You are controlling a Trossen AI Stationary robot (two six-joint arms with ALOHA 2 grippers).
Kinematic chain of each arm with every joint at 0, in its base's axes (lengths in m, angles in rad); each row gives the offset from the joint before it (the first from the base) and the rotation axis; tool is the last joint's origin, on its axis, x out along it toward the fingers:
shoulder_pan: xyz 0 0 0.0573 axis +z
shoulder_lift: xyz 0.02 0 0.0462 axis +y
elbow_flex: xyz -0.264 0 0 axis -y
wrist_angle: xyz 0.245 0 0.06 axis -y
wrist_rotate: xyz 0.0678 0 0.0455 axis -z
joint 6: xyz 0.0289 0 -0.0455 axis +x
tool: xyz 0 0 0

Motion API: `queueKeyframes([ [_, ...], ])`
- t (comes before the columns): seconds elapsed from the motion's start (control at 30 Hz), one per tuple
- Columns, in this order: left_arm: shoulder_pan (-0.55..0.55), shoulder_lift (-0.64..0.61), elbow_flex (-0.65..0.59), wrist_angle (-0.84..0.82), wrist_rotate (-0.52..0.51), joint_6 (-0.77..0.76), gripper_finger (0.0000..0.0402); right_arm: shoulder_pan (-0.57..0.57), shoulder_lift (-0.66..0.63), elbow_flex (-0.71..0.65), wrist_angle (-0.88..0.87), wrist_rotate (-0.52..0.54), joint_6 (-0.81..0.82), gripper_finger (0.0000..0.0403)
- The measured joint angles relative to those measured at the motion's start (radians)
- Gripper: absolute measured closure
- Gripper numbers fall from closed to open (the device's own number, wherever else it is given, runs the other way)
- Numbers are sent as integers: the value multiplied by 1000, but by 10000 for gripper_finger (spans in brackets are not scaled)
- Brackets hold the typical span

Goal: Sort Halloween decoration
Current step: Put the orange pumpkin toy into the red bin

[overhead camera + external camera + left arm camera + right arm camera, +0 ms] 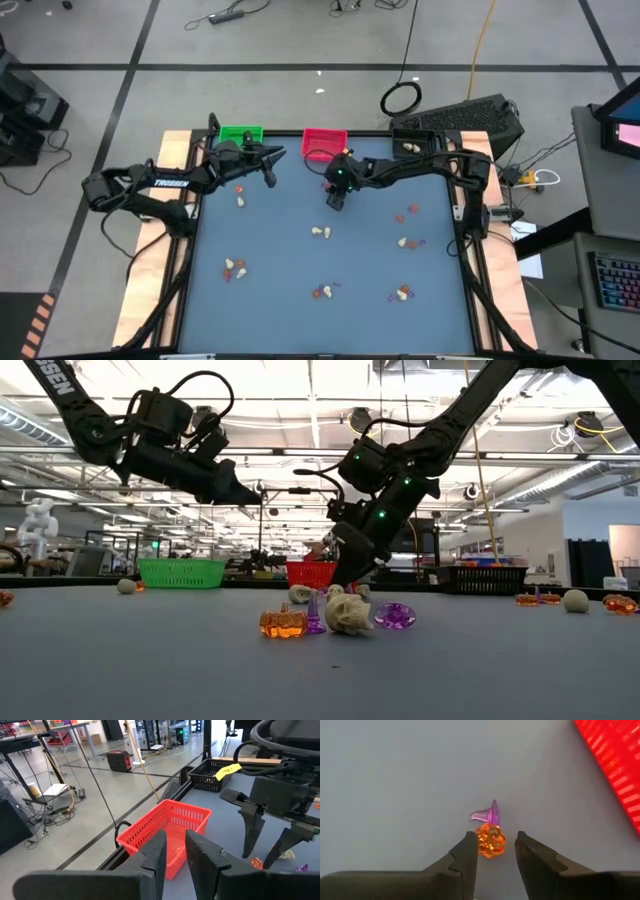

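Red tray (pixel 615 765) cut off at edge

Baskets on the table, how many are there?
3: a green basket at the far edge on the left, a red basket beside it, and a black basket farther right, partly hidden from above.

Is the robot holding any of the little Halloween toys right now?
No. The right gripper is open with its fingers either side of an orange pumpkin trinket, not clamping it. The left gripper is raised, with nothing between its fingers.
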Motion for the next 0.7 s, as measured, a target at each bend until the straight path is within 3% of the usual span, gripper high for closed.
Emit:
queueKeyframes([
  [0.2,0,0,0,0,0,0,325,2,0,0,3,1,-4,270],
  [0.5,0,0,0,0,0,0,325,3,13,0,5,4,-2,214],
  [0.7,0,0,0,0,0,0,325,3,31,0,15,3,-11,226],
])
